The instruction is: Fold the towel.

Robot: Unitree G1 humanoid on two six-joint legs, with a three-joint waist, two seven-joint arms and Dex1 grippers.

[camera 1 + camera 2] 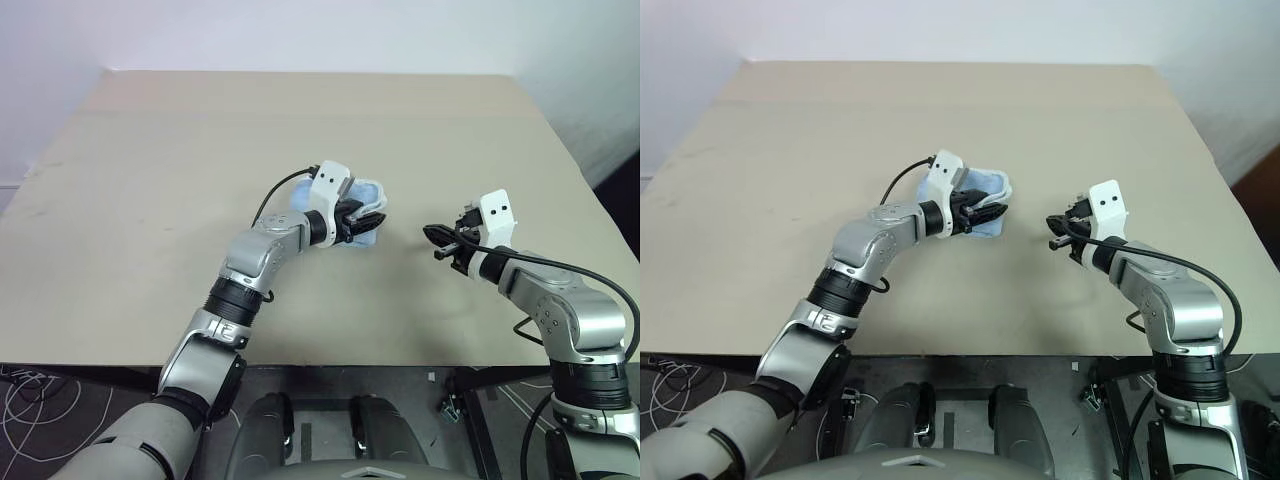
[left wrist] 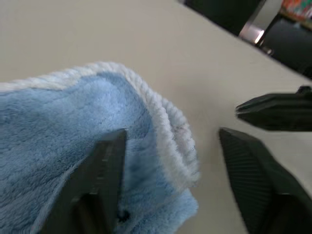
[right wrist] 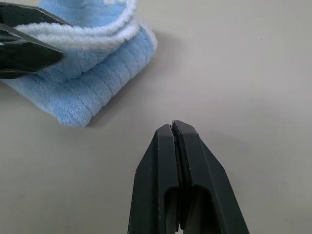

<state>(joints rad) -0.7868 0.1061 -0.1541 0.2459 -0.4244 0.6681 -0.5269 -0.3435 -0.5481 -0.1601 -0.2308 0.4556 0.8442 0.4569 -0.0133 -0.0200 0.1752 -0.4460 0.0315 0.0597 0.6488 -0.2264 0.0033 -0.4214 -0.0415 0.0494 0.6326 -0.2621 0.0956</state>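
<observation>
The towel (image 1: pixel 980 215) is lying folded mid-surface (image 1: pixel 150 180). The left gripper (image 1: pixel 368 222) is right at it, fingers spread with the towel's edge between them. The right gripper (image 1: pixel 440 243), fingers pressed shut and empty, is waiting nearby, pointing towards the towel.

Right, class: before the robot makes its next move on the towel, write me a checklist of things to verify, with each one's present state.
1. The towel lies folded in layers on the table: ok.
2. Left gripper jaws are open, with the towel's white edge between them: ok.
3. Left gripper has let go of the cloth completely: cannot tell; one finger lies against the towel.
4. Right gripper jaws are shut and hold nothing: ok.
5. Right gripper is apart from the towel, with bare table between: ok.
6. Folded edges line up evenly: cannot tell; the left gripper covers part of the towel.
</observation>
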